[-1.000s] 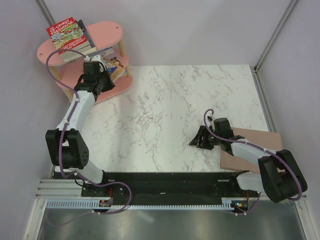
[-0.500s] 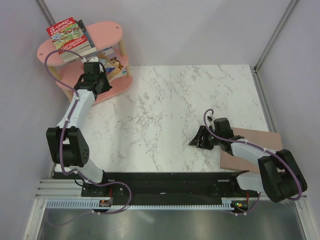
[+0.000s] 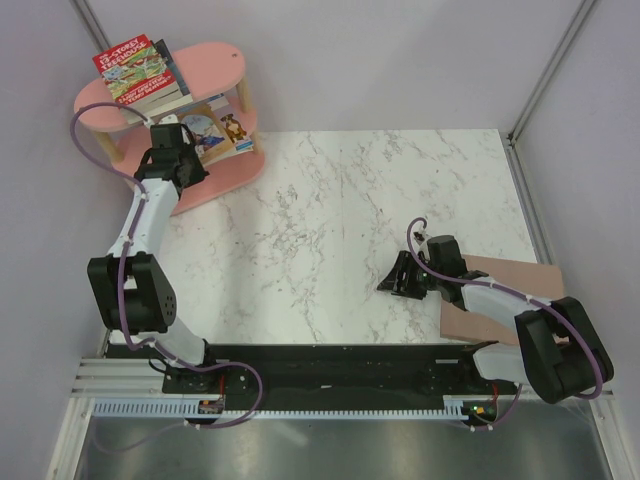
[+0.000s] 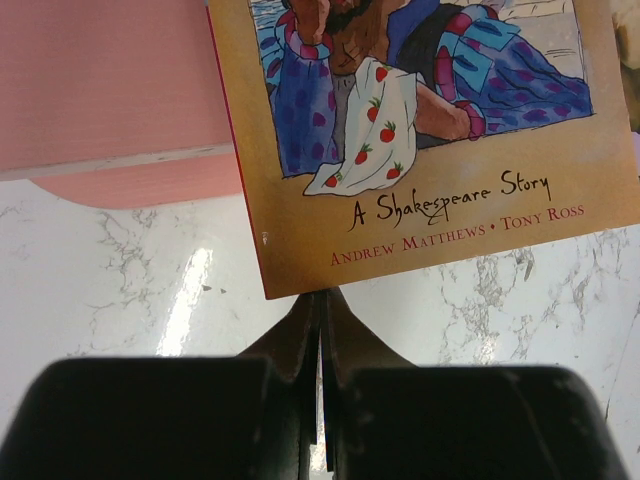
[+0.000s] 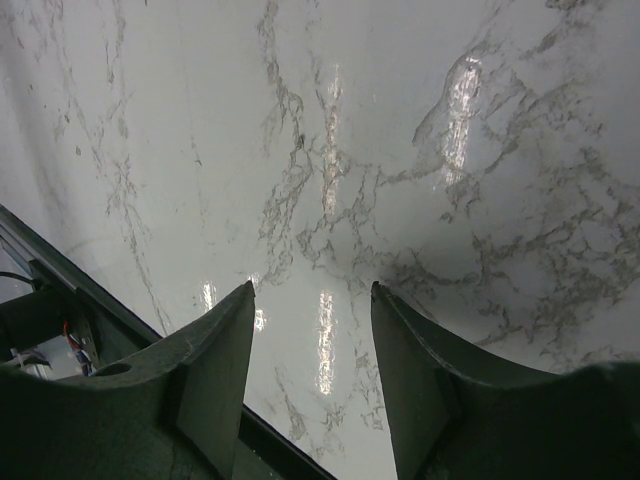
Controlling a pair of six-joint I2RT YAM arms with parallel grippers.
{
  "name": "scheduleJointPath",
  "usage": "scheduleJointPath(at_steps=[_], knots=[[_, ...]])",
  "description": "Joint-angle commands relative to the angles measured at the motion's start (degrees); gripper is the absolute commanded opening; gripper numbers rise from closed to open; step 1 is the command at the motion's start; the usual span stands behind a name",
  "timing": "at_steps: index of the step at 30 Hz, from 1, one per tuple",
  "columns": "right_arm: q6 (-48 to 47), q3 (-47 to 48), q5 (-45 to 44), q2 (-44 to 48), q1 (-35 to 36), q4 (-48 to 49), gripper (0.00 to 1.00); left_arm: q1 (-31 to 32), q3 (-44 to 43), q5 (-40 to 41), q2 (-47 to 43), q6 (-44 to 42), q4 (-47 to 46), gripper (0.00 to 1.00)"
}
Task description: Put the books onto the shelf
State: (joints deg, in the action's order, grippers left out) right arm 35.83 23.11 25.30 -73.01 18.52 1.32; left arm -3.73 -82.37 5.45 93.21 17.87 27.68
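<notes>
Left arm (image 3: 145,215) stretched far forward and to its left, forearm rising to the shelf (image 3: 215,58) at the back left corner of the table (image 3: 350,200). Left gripper (image 3: 184,150) level with the middle tier. Wrist view: left gripper (image 4: 322,300) pressed fully closed, only a hairline slit between the fingers (image 4: 290,330), nothing clamped. The tips meet the near edge of the orange-tan book (image 4: 420,215), apparently in contact. That book lies flat, cover up, showing a blue-robed figure, a white cloth with strawberries and the line "A Shakespeare Story". Its near part juts past the pink board (image 4: 100,90) and hangs over the marble. From above, the orange-tan book (image 3: 203,130) sits on the middle tier with the light blue puppy book (image 3: 236,127) just beside it on the right. On the top tier is a short stack (image 3: 165,100) with the red treehouse book (image 3: 133,66) uppermost; titles beneath unreadable. Right arm (image 3: 490,295) folded low over the brown board (image 3: 510,275). Right gripper (image 3: 400,278) near the tabletop, jaws partly spread, empty; its wrist camera shows only marble between the fingers (image 5: 215,370).
</notes>
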Motion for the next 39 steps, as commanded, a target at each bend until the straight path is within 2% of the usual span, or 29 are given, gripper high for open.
scheduleJointPath(at_steps=[1, 4, 7, 12, 15, 19, 22, 27, 30, 39], knots=[[-0.77, -1.49, -2.18, -1.52, 0.11, -2.29, 0.59, -0.14, -2.45, -1.06, -1.54, -1.87, -0.52, 0.02], [-0.68, -1.49, -2.18, -1.61, 0.11, -2.20, 0.59, 0.03, -1.05, -2.55, -3.20, -2.66, -0.87, 0.02], [-0.59, -1.58, -2.10, -1.61, 0.11, -2.03, 0.59, 0.03, 3.43, -2.82, -8.73, -3.28, -3.59, 0.02], [-0.77, -1.58, -1.92, -1.43, 0.11, -2.20, 0.59, -0.05, 12.13, 1.66, -20.25, -3.37, -8.69, 0.02], [-0.85, -1.41, -1.66, -1.08, 0.11, -2.11, 0.60, -0.40, 12.94, 5.61, -21.23, -2.84, -8.53, 0.02], [-1.03, -0.53, -1.66, -0.64, 0.11, -2.03, 0.60, -1.10, 11.88, 7.55, -17.90, -0.38, -7.82, 0.02], [-1.03, -0.61, -1.66, -0.46, 0.11, -1.94, 0.61, -3.03, 10.83, 5.55, -14.65, 4.18, -8.08, 0.02], [-0.68, -1.32, -1.83, 0.15, 0.11, -1.68, 0.61, -8.57, 13.36, -3.77, -12.26, 15.76, -11.32, 0.02], [-0.68, -1.49, -1.83, 0.77, 0.11, -1.85, 0.61, -10.07, 18.55, -6.94, -14.45, 20.96, -17.91, 0.02], [-0.68, -1.84, -1.74, 0.77, 0.11, -1.76, 0.62, -13.23, 29.18, -9.67, -21.56, 27.91, -31.36, 0.02]])
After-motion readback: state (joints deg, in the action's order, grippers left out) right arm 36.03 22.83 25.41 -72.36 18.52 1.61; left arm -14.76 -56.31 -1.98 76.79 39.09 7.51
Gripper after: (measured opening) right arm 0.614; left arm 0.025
